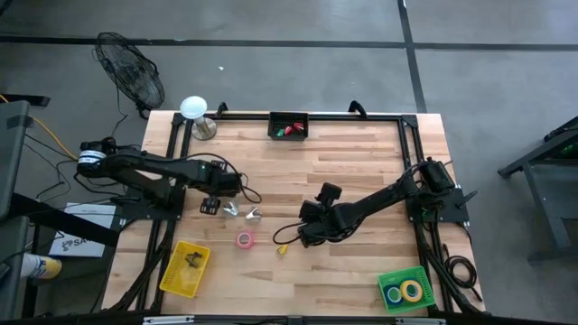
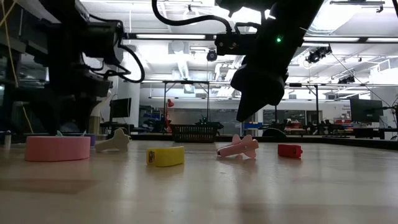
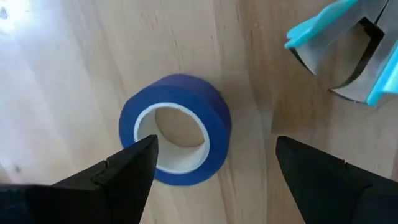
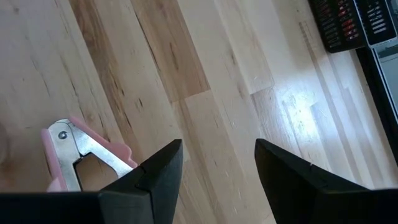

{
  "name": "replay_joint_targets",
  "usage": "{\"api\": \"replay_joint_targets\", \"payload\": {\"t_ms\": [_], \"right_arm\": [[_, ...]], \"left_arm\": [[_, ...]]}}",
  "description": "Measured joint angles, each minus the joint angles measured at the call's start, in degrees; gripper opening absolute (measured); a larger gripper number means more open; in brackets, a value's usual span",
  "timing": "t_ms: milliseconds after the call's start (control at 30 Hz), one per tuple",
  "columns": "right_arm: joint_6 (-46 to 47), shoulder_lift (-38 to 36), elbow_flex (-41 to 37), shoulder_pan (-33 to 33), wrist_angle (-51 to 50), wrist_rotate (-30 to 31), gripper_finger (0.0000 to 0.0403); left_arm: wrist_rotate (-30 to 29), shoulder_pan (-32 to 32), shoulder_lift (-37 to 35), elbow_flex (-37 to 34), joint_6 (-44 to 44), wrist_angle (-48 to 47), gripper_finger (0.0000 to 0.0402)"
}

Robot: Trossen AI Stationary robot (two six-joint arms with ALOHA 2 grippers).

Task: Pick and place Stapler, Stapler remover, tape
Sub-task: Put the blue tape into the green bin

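A blue tape roll (image 3: 175, 129) lies flat on the wooden table. My left gripper (image 3: 214, 149) is open right above it, one finger over the roll's open centre and the other beyond its outer wall. In the high view the left gripper (image 1: 209, 206) hides the roll. My right gripper (image 4: 217, 149) (image 1: 307, 233) is open over bare wood beside a pink staple remover. A pink tape roll (image 1: 245, 239) (image 2: 57, 147) and a yellow stapler (image 1: 282, 248) (image 2: 165, 155) lie between the arms. Two staple removers (image 1: 240, 211) lie right of the left gripper, and a teal-handled one (image 3: 348, 50) shows in the left wrist view. My left gripper comes at the blue roll from above, pointing down. One fingertip (image 3: 146, 149) overlaps the roll's inner rim (image 3: 155, 121). Whether it touches the roll, I cannot tell.
A yellow bin (image 1: 185, 268) with a dark object inside sits at the near left. A green bin (image 1: 405, 291) at the near right holds blue and yellow tape rolls. A black bin (image 1: 289, 125) (image 4: 354, 22) stands at the far edge. A small red object (image 2: 290, 150) lies beyond the right gripper.
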Motion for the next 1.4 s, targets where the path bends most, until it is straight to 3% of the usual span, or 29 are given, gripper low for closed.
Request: {"api": "replay_joint_targets", "payload": {"t_ms": [200, 333, 900, 1067, 1400], "right_arm": [[0.0, 0.0, 0.0, 0.0, 0.0, 0.0, 0.0193], [0.0, 0.0, 0.0, 0.0, 0.0, 0.0, 0.0193], [1.7, 0.0, 0.0, 0.0, 0.0, 0.0, 0.0193], [1.6, 0.0, 0.0, 0.0, 0.0, 1.6, 0.0193], [1.4, 0.0, 0.0, 0.6, -0.3, 15.1, 0.0193]], "left_arm": [[2.2, 2.0, 0.0, -1.5, 0.6, 2.1, 0.0316], [4.2, 1.9, 0.0, -2.1, 0.4, 3.1, 0.0285], [5.9, 1.7, 0.0, -2.4, 0.3, 4.5, 0.0034], [4.6, 1.7, 0.0, -2.4, 0.5, 6.1, 0.0033], [3.9, 1.8, -1.4, 2.3, 4.3, 8.2, 0.0035]]}}
